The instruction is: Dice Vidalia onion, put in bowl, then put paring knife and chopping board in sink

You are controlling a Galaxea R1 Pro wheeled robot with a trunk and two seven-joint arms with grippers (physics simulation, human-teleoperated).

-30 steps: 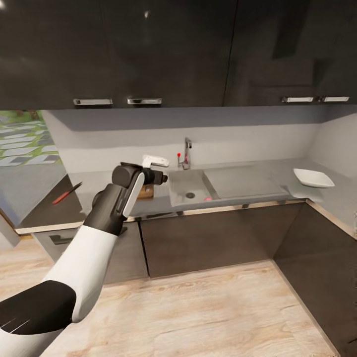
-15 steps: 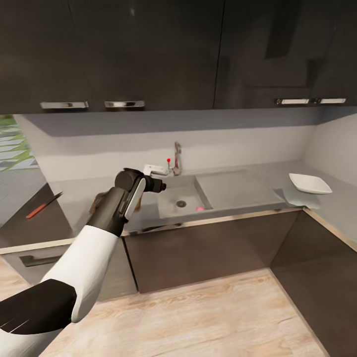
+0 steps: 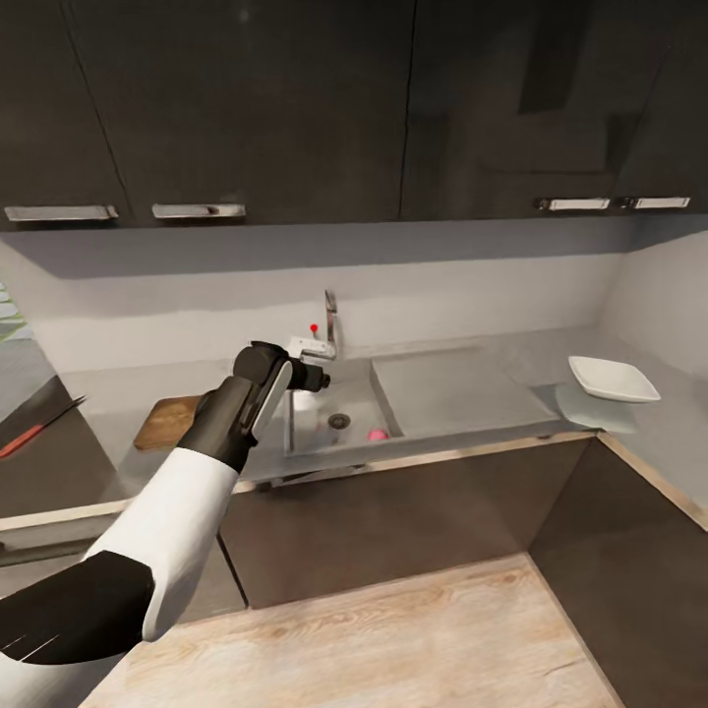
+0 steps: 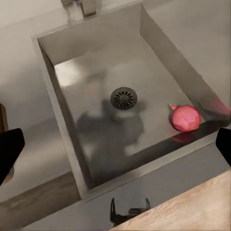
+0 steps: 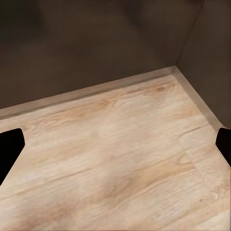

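- Sink (image 3: 339, 418) serves as the landmark: a grey basin set in the countertop (image 3: 118, 393), with its round drain (image 4: 124, 97) in the basin floor and its flat drainboard (image 3: 442, 388) on the bowl's side.
- Vidalia onion (image 4: 185, 118) lies inside the sink on the basin floor, beside the drain and close to the front wall; the head view shows it as a small pink spot (image 3: 377, 434).
- Left gripper (image 4: 115, 154) hangs above the sink, looking down into it, its fingers (image 4: 9, 149) spread wide at either edge of the wrist picture and holding nothing.
- Right gripper (image 5: 115, 149) is away from the sink, facing pale wood floor (image 5: 115, 159) and dark lower cabinets (image 5: 96, 43); its fingertips are also spread wide and empty.
- Chopping board (image 3: 169, 421) lies flat on the countertop, on the side of the sink away from the drainboard.
- Paring knife (image 3: 34, 429), red-handled, lies farther out beyond the board from the sink.
- Bowl (image 3: 612, 380) sits on the countertop past the drainboard, well apart from the sink.
- Chrome tap (image 3: 329, 320) with a red knob stands behind the sink.
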